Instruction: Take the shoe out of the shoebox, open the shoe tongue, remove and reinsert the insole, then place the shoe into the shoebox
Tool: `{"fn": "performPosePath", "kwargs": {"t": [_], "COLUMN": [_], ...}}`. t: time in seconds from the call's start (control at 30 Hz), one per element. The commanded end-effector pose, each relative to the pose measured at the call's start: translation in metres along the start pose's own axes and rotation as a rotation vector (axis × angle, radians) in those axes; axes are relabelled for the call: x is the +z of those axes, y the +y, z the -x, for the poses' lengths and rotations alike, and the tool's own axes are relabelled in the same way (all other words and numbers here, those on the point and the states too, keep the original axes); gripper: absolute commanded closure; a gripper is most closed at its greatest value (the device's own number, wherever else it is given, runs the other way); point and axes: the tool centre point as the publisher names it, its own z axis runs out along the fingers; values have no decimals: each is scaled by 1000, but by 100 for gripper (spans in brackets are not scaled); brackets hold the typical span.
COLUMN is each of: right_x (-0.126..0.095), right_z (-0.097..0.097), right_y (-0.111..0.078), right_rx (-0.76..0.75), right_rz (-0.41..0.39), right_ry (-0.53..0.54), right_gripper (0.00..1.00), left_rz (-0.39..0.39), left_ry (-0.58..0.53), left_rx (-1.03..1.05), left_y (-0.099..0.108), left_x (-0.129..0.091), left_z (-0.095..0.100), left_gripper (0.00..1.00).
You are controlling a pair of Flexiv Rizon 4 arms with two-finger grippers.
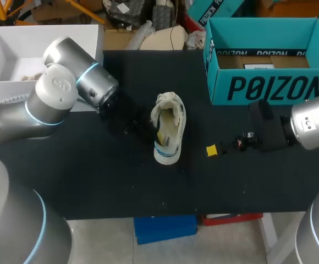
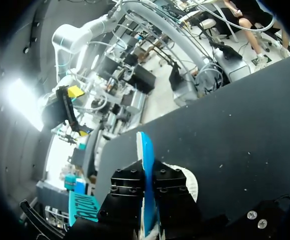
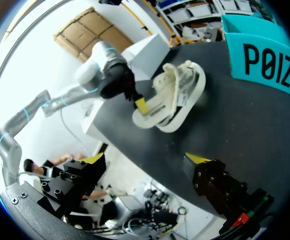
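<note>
Risk, drag: the shoe (image 1: 169, 124) sits free in the middle of the tabletop (image 1: 93, 181) with nothing bracing it. If my left tool (image 2: 149, 187) pulls on the insole (image 2: 146, 155), I judge the whole shoe may slide along instead of letting go.
Risk, slip: my pinch is on a thin blue edge, so it could slip out or crease.
Left arm: comes in low from the left, tool clenched on what I take for the insole, at the shoe's opening.
Right arm: well above the tabletop near the shoe's other side, not touching it. My right tool (image 3: 145, 162) is spread wide and holds nothing.
Shoebox (image 1: 269, 88): open, at the far right, well apart from the shoe.
</note>
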Motion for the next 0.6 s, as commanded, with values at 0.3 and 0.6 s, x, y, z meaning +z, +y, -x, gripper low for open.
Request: {"fn": "performPosePath", "kwargs": {"t": [0.3,0.6], "right_x": [1,1], "right_z": [0,0], "right_y": [1,1], "right_rx": [2,2], "right_rz": [-1,-1], "right_ry": [-2,-2], "right_gripper": [0,0], "left_rz": [37,68], "left_ry": [7,70], "left_rx": [9,-11], "left_y": [43,59], "left_x": [-1,-4], "left_z": [7,8], "left_gripper": [100,100]}}
